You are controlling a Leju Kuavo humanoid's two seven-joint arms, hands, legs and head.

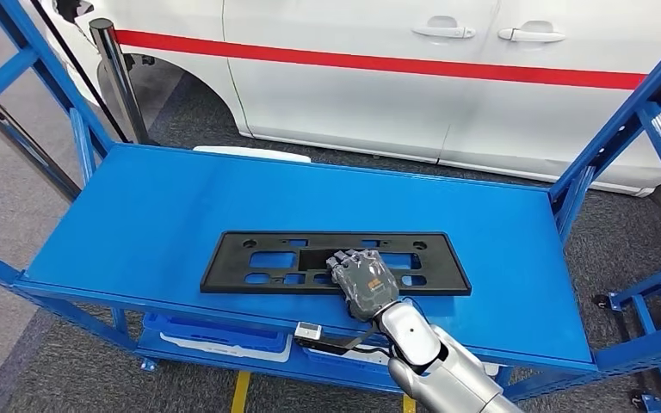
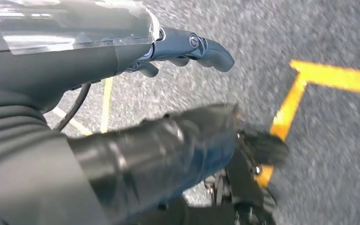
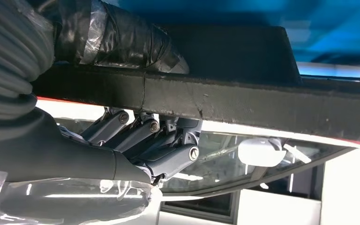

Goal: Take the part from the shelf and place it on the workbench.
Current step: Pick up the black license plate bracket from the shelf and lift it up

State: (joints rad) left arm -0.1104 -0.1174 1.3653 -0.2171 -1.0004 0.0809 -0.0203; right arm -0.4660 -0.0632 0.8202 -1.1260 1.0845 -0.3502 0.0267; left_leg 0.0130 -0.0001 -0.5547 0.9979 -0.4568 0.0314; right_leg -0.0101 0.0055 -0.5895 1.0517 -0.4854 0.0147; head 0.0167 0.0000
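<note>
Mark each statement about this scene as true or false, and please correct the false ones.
1. The black part lies flat on the blue shelf. True.
2. The right hand is on the part's near edge. True; the right wrist view shows its thumb on one side of the edge and its fingers on the other.
3. The left hand also holds the part. False; it hangs over grey floor with yellow lines.
4. A green truck stands behind the shelf. False; it is a white vehicle with a red stripe.
</note>
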